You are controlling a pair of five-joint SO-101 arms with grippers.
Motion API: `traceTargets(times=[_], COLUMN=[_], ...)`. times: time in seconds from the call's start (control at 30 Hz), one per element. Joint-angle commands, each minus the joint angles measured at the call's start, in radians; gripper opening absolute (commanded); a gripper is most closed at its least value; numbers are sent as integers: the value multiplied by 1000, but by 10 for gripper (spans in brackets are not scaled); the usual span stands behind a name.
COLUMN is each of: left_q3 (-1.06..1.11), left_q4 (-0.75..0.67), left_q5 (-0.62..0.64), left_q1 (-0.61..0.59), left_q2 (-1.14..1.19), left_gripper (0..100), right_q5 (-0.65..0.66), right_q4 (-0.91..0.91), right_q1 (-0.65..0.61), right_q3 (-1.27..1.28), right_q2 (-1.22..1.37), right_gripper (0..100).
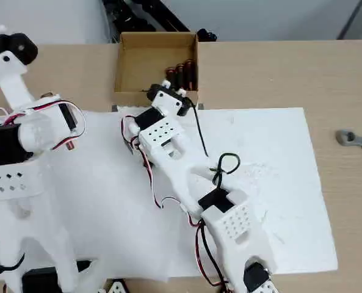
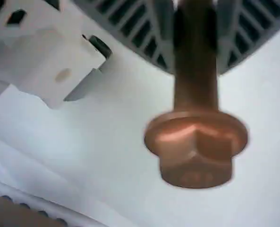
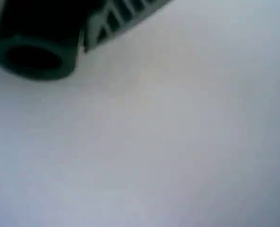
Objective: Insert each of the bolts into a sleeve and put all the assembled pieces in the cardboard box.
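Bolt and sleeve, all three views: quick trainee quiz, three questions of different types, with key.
1. True or false: the left gripper holds the copper bolt by its shank, head free.
2. The right gripper holds: A) a dark sleeve B) a wrench C) nothing.
3. Fill in: several pieces already lie in the ____.
Key: 1 true; 2 A; 3 cardboard box.
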Motion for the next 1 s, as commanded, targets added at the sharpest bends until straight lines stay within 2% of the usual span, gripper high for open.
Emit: traceTargets(times=[0.0, 0.33, 0.4, 0.5, 0.77, 0.97], left_q3=[-33, -33, -33, -33, -35, -36], left_q4=[15, 15, 15, 11, 2, -17], left_q5=[-6, -6, -6, -6, -6, -6], left_q1=[-2, -3, -3, 0, 0, 2], left_q2=[-37, -37, -37, -37, -37, -37], left_gripper=[5, 5, 5, 5, 5, 5], right_q5=[23, 29, 60, 130, 252, 394], right_q4=[50, 209, 219, 242, 295, 295], right_q1=[-22, 35, 67, 113, 180, 179], right_q3=[3, 3, 3, 3, 8, 9], right_q2=[22, 7, -22, -104, -367, -550], right_gripper=[100, 95, 80, 1, 6, 5])
